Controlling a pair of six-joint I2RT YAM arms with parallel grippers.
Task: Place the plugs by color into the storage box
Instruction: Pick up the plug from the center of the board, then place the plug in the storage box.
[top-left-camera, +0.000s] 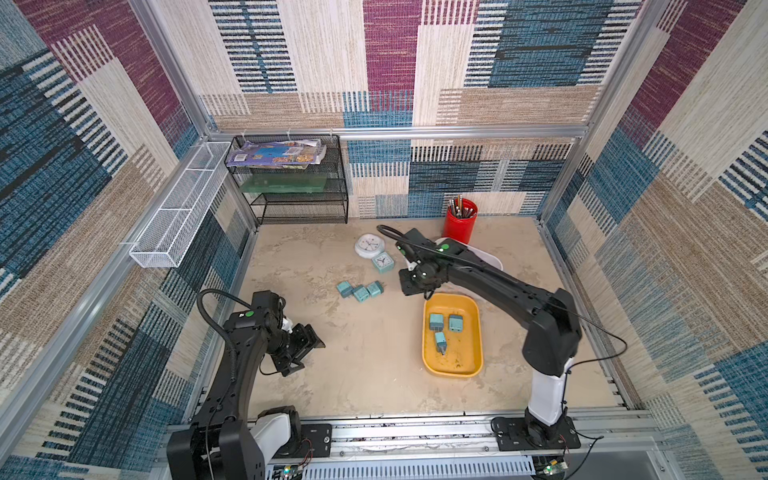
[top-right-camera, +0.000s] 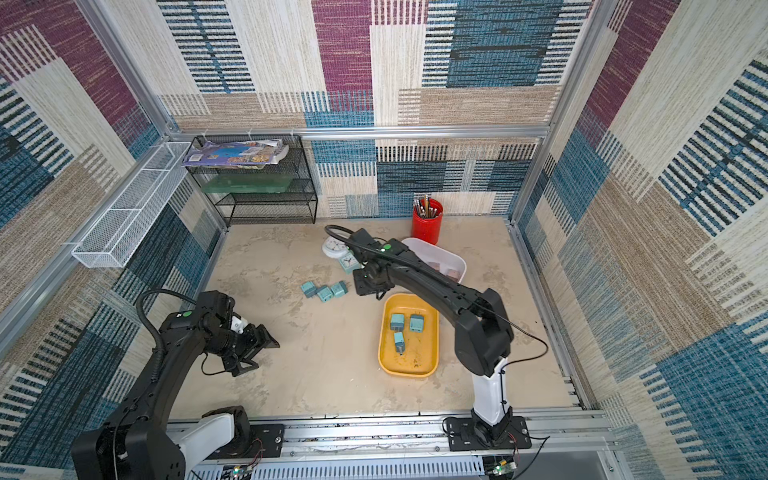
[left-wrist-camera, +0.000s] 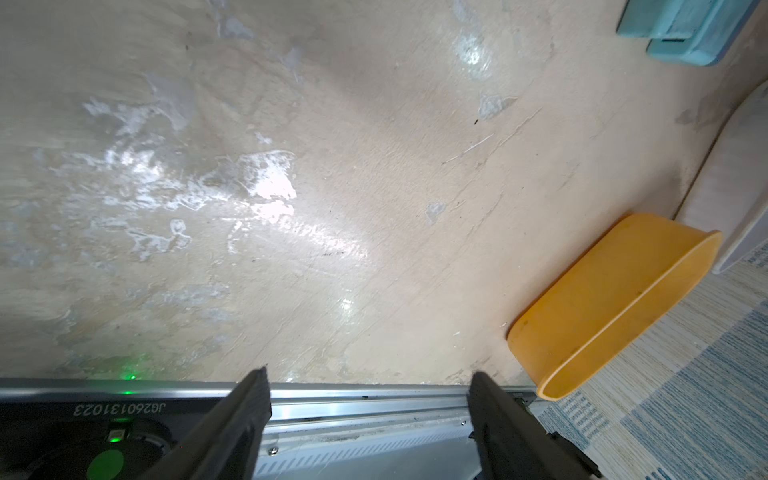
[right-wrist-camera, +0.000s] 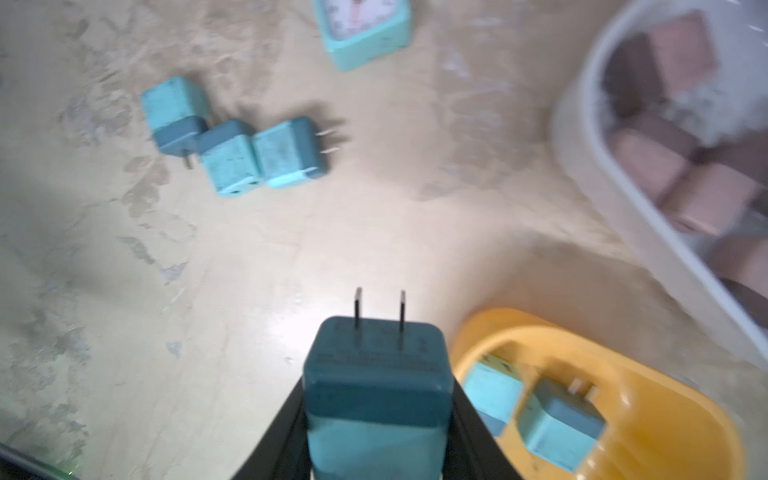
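Right gripper (right-wrist-camera: 376, 419) clamped on teal plug (right-wrist-camera: 376, 365) — prongs pointing outward, near yellow tray (right-wrist-camera: 673, 415).

seven teal plugs (top-left-camera: 360, 293), two clocks (top-left-camera: 369, 246)

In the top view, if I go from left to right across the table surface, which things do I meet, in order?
left gripper → three loose teal plugs → yellow tray

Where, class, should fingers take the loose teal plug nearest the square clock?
Across its two flat side faces, from above: the teal plug lies flat, prongs level, rear apparently touching a neighbouring plug, leaving only those sides clear.
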